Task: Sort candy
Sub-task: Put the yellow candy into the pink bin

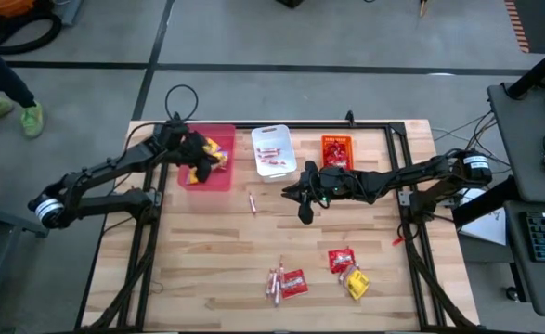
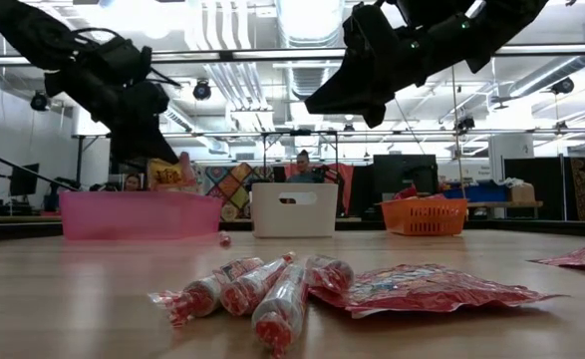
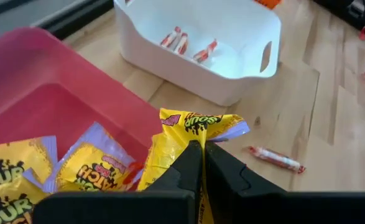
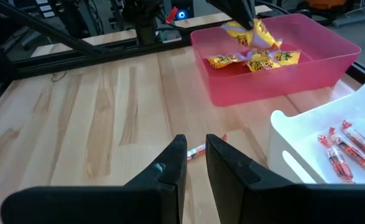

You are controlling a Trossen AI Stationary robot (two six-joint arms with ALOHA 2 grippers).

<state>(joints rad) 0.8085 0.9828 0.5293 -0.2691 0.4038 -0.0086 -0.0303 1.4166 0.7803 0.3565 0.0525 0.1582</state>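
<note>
Left gripper (image 3: 202, 163) pinches a yellow square candy packet (image 3: 191, 134) over the pink plastic bin (image 1: 218, 176) — yellows already inside. Right gripper (image 4: 195, 151), empty and slightly parted, hovers to the right of a stray pinkish-red stick (image 4: 196, 150) — red packets and sticks (image 1: 292, 282) remain on the wooden table (image 1: 207, 250).

I see 1 yellow packet (image 3: 188, 134) pinched upright over the pink bin (image 1: 218, 176), where more yellow packets (image 4: 257, 60) lie flat inside. The white bin (image 1: 273, 135) holds 3 pinkish-red sticks (image 3: 187, 45), and red packets (image 1: 336, 152) fill the orange bin (image 1: 337, 139). 1 stick (image 1: 252, 201) lies alone on the table (image 1: 207, 260) near the white bin. Near the front edge I count a cluster of sticks (image 2: 247, 289) touching a red packet (image 2: 422, 289), plus another red packet (image 1: 341, 261) beside a yellow one (image 1: 356, 283).
</note>
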